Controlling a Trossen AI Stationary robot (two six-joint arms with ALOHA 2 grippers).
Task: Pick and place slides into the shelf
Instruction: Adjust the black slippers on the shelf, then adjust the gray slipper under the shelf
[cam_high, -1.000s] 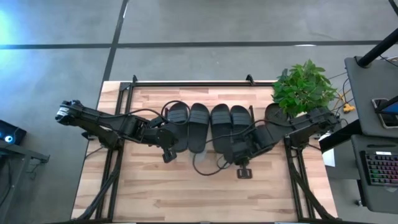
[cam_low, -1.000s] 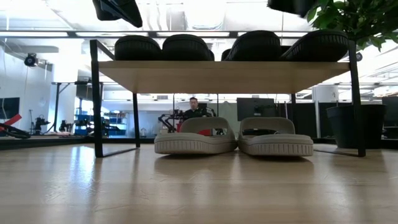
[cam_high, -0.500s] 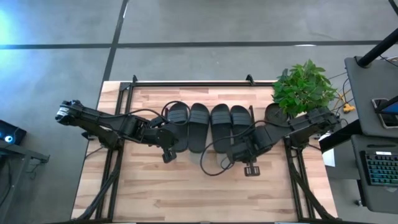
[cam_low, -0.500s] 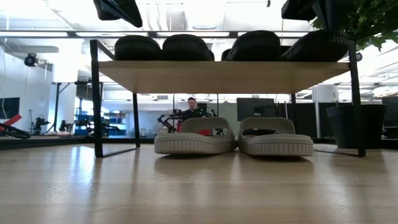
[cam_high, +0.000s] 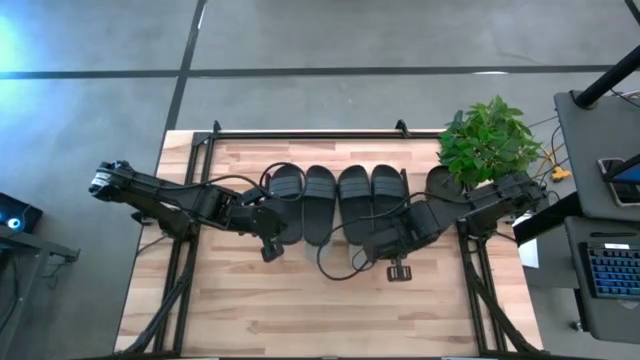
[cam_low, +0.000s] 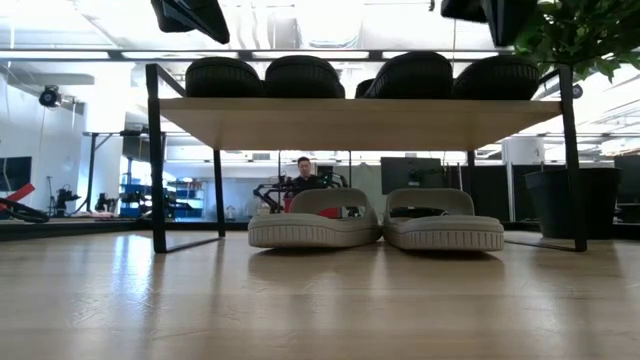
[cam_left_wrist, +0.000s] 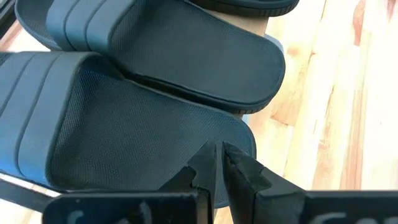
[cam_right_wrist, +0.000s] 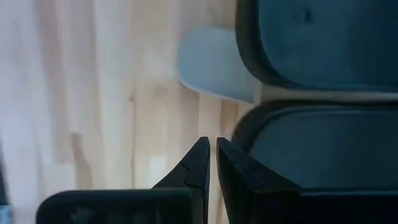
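**Remote desk:** What do you have, starting nearest the low camera?

**Me:** Nearest me is bare worktop (cam_low: 320, 300). Past it stand the two light grey slides (cam_low: 375, 222) side by side on the worktop, under the shelf (cam_low: 360, 122), heels toward me. On the shelf's wooden board sit the four dark slides (cam_high: 337, 200) in a row, touching or nearly so.

**Remote desk:** And the left arm?

**Me:** In the high view my left claw (cam_high: 268, 250) hangs at about 8 o'clock from the row of dark slides, just off the heel end of the leftmost one. Its wrist camera shows the left claw (cam_left_wrist: 219, 163) with its two fingers pressed together, nothing between them, right over that slide's heel.

**Remote desk:** Right arm?

**Me:** My right claw (cam_high: 398, 270) is at about 5 o'clock from the row, over the worktop just past the shelf's near edge. In its own view the right claw (cam_right_wrist: 208, 163) is closed too, fingers meeting and empty, with the dark slide heels and a bit of a light grey one ahead of it.

**Remote desk:** Anything farther back?

**Me:** A potted plant (cam_high: 488, 140) at 2 o'clock on the worktop's corner. Beyond the worktop, a person (cam_low: 303, 175) sits in the room.
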